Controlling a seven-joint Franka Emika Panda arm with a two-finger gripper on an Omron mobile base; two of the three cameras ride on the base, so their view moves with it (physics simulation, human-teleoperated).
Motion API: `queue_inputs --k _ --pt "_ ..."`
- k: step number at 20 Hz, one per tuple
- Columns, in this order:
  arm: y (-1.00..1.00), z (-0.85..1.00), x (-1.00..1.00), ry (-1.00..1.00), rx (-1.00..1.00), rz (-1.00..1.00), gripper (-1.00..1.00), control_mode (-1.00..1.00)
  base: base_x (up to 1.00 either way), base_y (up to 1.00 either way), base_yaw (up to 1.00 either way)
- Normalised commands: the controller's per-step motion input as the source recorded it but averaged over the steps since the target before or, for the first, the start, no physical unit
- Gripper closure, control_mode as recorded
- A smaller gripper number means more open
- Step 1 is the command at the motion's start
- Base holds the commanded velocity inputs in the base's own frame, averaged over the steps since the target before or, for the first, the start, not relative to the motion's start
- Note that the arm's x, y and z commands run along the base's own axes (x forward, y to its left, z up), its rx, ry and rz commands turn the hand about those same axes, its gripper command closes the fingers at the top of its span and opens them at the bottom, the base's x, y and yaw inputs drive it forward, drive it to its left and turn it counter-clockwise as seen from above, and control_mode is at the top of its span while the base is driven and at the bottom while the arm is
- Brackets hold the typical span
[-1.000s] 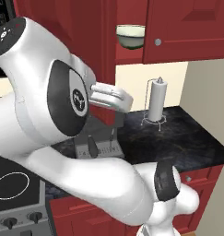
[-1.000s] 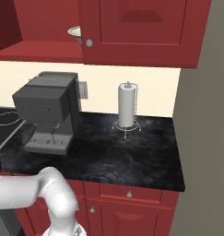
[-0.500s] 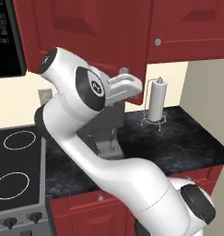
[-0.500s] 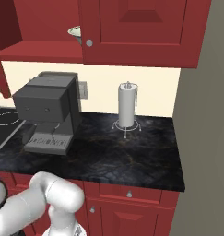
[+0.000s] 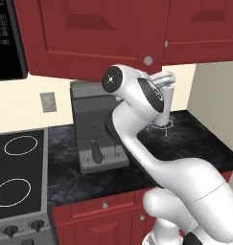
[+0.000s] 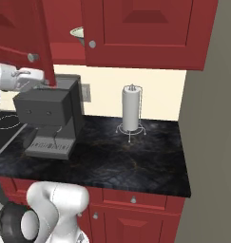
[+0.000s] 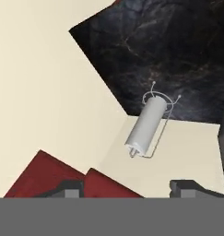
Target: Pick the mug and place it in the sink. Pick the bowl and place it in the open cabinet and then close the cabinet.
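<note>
The cream bowl (image 6: 78, 33) with its green rim sits on the shelf inside the red cabinet (image 6: 64, 50). The cabinet's door (image 5: 89, 38) stands partly swung in, its knob (image 6: 33, 57) near the lower corner. My gripper (image 6: 35, 75) is just under that lower door edge, above the coffee machine. In the hand view the gripper (image 7: 127, 188) has its fingertips (image 7: 69, 187) apart, with the red door edge (image 7: 104, 184) low between them and nothing gripped. The mug and the sink are out of view.
A dark grey coffee machine (image 5: 96, 129) stands on the black stone counter (image 6: 136, 156) below the door. A paper towel holder (image 6: 131, 109) stands at the back wall. A stove (image 5: 17, 191) and a microwave (image 5: 5, 38) lie to the left; a wall bounds the right.
The arm has swung up and right, and the cabinet door has swung inward with it, now covering the bowl in the left base view. The jaws have narrowed somewhat.
</note>
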Motion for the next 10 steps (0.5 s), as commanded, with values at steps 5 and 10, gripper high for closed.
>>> queue_inputs --k 5,10 --pt "-0.53 0.74 1.00 0.01 0.19 0.12 -1.00 -1.00 0.00 0.00 0.00" --pt "-0.54 0.21 1.00 -0.03 0.27 0.19 -1.00 -1.00 0.00 0.00 0.00"
